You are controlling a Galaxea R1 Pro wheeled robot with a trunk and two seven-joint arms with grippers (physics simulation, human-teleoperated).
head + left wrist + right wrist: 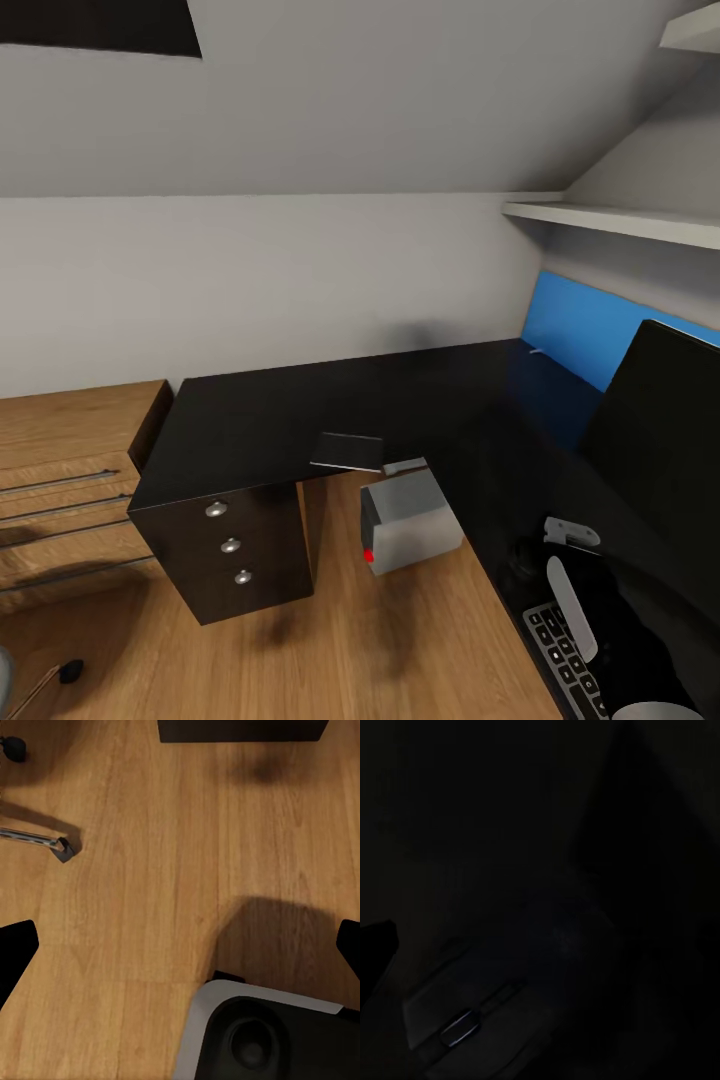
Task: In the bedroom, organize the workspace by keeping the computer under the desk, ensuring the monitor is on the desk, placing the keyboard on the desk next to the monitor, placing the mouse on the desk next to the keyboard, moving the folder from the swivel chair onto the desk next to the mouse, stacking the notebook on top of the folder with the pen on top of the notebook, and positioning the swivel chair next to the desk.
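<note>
The black desk (pixel 300 410) runs in an L, with its drawer unit (pixel 235 560) at the near left. A dark grey notebook (pixel 347 452) lies at the desk's inner edge, and a thin white pen (pixel 405 466) lies beside it. Below them the grey computer (pixel 410 525) stands on the floor. The monitor (pixel 665 430) stands at the right, with the keyboard (pixel 565 660) in front of it. My right arm (pixel 572 590) reaches over the keyboard's far end. In the dark right wrist view the mouse (pixel 510 990) lies close ahead, and one finger (pixel 375 949) stands wide. My left gripper (pixel 180 945) hangs open over the wooden floor.
A light wooden drawer chest (pixel 60 470) stands left of the desk. The swivel chair's chrome leg and caster (pixel 64 849) lie on the floor near my left gripper. The robot's own base (pixel 262 1035) shows below it. Shelves (pixel 620 218) hang above the blue back panel (pixel 580 325).
</note>
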